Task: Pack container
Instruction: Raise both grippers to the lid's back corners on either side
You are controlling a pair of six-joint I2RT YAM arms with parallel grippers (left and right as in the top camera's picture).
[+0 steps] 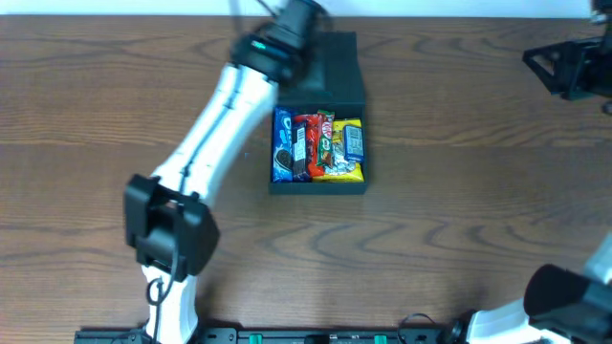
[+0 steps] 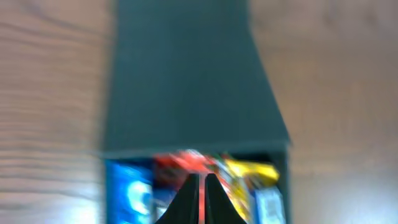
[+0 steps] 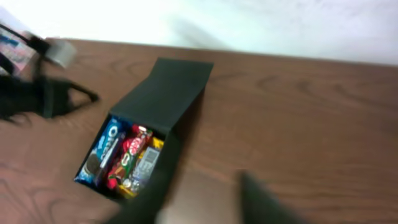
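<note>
Two of the three views were smeared: the left wrist picture was blurred throughout, and the right wrist picture showed its own fingers only as dark shapeless patches along the bottom edge. The left gripper [image 2: 201, 180] had its jaws pressed together on nothing, tips hanging well above the open lid. The right gripper [image 1: 550, 62] sat at the table's [image 1: 459, 191] far right, cut off by the frame and well apart from the box; its jaws were partly open. The container [image 1: 320, 186] stood mid-table, its lid [image 1: 342, 67] swung open rearward, holding an Oreo packet [image 1: 283, 143], a KitKat [image 1: 325, 134] and a yellow packet [image 1: 352, 164] side by side
</note>
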